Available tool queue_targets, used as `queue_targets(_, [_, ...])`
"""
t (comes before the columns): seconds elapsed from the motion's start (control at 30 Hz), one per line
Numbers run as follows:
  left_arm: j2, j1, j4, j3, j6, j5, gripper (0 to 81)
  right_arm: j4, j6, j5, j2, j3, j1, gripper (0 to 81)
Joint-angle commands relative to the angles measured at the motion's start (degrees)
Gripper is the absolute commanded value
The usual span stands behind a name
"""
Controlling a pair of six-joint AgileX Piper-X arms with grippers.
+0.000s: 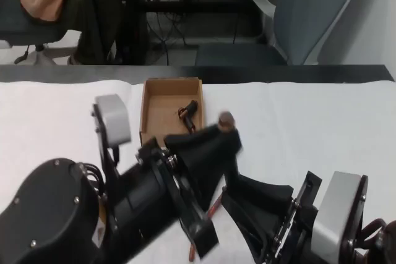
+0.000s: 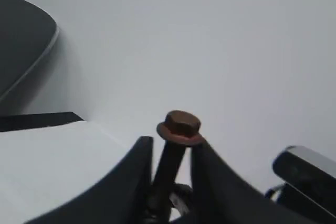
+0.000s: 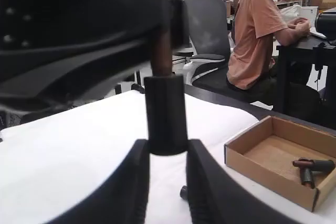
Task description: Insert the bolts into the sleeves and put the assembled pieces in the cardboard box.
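Observation:
My left gripper (image 2: pixel 171 156) is shut on a rusty bolt (image 2: pixel 179 126), its flanged hex head standing just past the fingertips. In the high view that bolt (image 1: pixel 226 119) is held above the bench just right of the cardboard box (image 1: pixel 148 100). My right gripper (image 3: pixel 167 153) is shut on an upright black sleeve (image 3: pixel 165 111). The bolt's shaft (image 3: pixel 161 51) comes straight down to the sleeve's top end; how deep it sits I cannot tell. Two assembled pieces lie in the box (image 3: pixel 262 174), also seen as dark pieces (image 1: pixel 189 114) from above.
White cloth covers the bench (image 1: pixel 322 128). A small dark part (image 3: pixel 183 192) lies on the cloth under the sleeve. The left arm's body (image 1: pixel 93 208) fills the front left and the right arm (image 1: pixel 334 221) the front right. Office chairs stand behind the bench.

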Motion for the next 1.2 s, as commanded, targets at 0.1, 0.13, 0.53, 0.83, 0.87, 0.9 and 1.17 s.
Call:
queue_targets(0.1, [-0.6,-0.1,1.2,-0.1,-0.4,2.4,70.0,-1.3,0.3,2.5,0.0,-0.7,0.0,0.6])
queue_targets(0.13, [-0.6,-0.1,1.6,-0.1,-0.4,2.4,70.0,-1.3,0.2,4.1,0.0,-0.7,0.0,0.6])
queue_targets(0.53, [-7.3,23.4,23.3,-2.0,9.7,16.0,70.0,2.8,3.6,4.7,0.0,-1.8,-10.6,0.6])
queue_targets(0.83, [-1.3,40.0,69.2,-16.6,47.0,24.2,70.0,32.1,-2.8,-2.2,5.1,-20.0,-17.2,0.6])
queue_targets(0.87, [-0.5,39.8,70.9,-17.6,49.1,23.1,70.0,32.7,-2.8,-2.9,6.3,-22.3,-17.7,0.6])
queue_targets(0.9, [0.6,39.5,72.8,-18.8,51.7,21.9,70.0,33.6,-2.5,-3.9,7.9,-24.7,-18.3,0.6])
queue_targets(1.17, [9.3,35.5,85.5,-25.8,64.4,10.6,70.0,37.9,-0.9,-8.7,25.9,-43.6,-22.5,0.6])
